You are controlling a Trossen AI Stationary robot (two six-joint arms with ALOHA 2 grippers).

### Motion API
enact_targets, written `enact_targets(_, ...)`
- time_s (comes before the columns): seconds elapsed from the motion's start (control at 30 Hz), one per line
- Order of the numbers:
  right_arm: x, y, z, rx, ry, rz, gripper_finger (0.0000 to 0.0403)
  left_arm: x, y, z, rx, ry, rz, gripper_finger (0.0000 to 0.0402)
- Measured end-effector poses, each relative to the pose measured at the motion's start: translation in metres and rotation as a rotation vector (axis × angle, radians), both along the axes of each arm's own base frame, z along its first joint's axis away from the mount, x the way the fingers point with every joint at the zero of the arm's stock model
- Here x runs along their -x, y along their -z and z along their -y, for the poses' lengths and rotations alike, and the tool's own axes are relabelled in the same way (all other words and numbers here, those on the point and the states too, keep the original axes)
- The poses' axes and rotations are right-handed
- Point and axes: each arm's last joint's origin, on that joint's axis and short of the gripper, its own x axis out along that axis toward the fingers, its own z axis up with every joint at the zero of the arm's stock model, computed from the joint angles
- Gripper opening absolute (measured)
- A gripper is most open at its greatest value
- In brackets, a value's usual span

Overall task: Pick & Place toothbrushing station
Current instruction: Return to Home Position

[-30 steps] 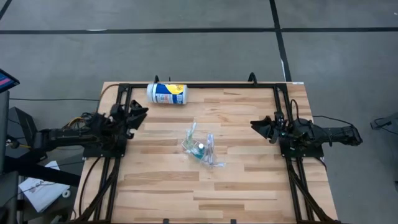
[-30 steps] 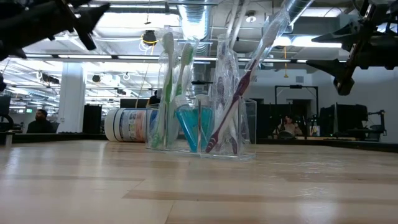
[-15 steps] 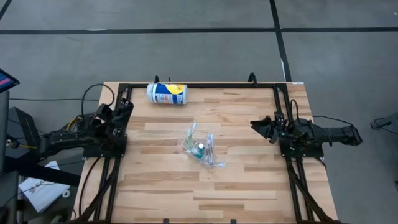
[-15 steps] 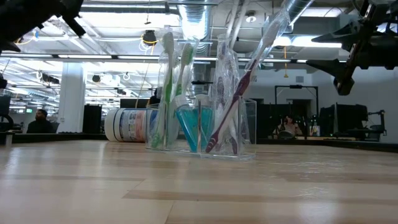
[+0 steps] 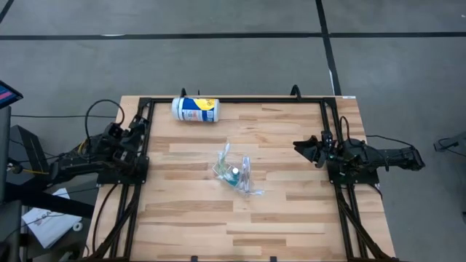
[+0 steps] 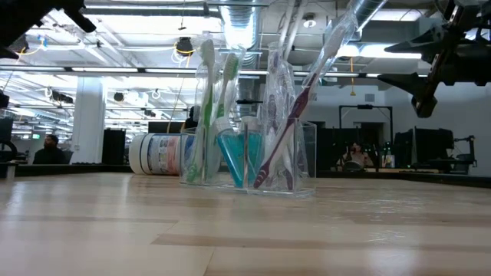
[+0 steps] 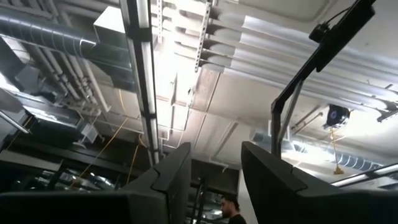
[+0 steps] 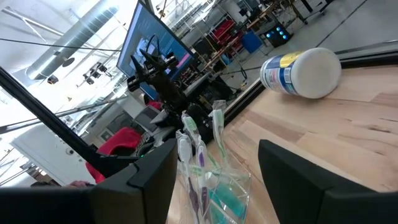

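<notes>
Organizer [image 5: 234, 175] between left gripper [image 5: 137, 129], right gripper [image 5: 298, 146].

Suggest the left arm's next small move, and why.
Probably just settle the left claw down to rest at the table's left edge and stop. It is open, empty and aimed at the ceiling; the right claw sits open by the right edge; the toothbrushes and toothpaste stand in the clear organizer, so nothing looks left to pick.
</notes>
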Motion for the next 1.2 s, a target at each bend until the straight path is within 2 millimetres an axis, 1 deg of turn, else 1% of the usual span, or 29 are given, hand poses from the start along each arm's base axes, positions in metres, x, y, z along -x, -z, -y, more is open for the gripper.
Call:
enact_targets(0.2, 0.0, 0.0, 0.0, 0.0, 0.0, 0.0, 0.0214, 0.0, 0.0, 0.001, 0.0, 0.016, -0.001, 0.0136)
enact_targets(0.27, 0.0, 0.0, 0.0, 0.0, 0.0, 0.0, 0.0214, -0.002, 0.002, 0.001, 0.003, 0.021, -0.028, 0.0136)
enact_targets(0.37, 0.0, 0.0, 0.0, 0.0, 0.0, -0.001, 0.0214, -0.012, 0.012, 0.002, -0.049, -0.014, -0.183, 0.0136)
enact_targets(0.47, 0.0, 0.0, 0.0, 0.0, 0.0, -0.001, 0.0214, -0.021, 0.026, 0.004, -0.157, -0.058, -0.367, 0.0136)
enact_targets(0.57, 0.0, 0.0, 0.0, 0.0, -0.001, -0.001, 0.0214, -0.026, 0.038, 0.006, -0.212, -0.043, -0.507, 0.0136)
enact_targets(0.67, 0.0, 0.0, 0.0, 0.0, 0.0, -0.001, 0.0214, -0.029, 0.046, 0.007, -0.211, -0.026, -0.593, 0.0136)
enact_targets(0.77, 0.0, 0.0, 0.0, 0.0, 0.0, -0.001, 0.0214, -0.03, 0.049, 0.007, -0.209, -0.023, -0.625, 0.0136)
enact_targets(0.87, 0.0, 0.0, 0.0, 0.0, 0.0, -0.001, 0.0214, -0.032, 0.056, 0.007, -0.205, -0.014, -0.701, 0.0136)
enact_targets(1.0, 0.0, 0.0, 0.0, 0.0, 0.0, -0.001, 0.0214, -0.034, 0.071, 0.008, -0.199, 0.017, -0.858, 0.0136)
enact_targets(1.2, 0.0, 0.0, 0.0, 0.0, 0.0, -0.001, 0.0214, -0.034, 0.073, 0.01, -0.208, 0.04, -0.872, 0.0136)
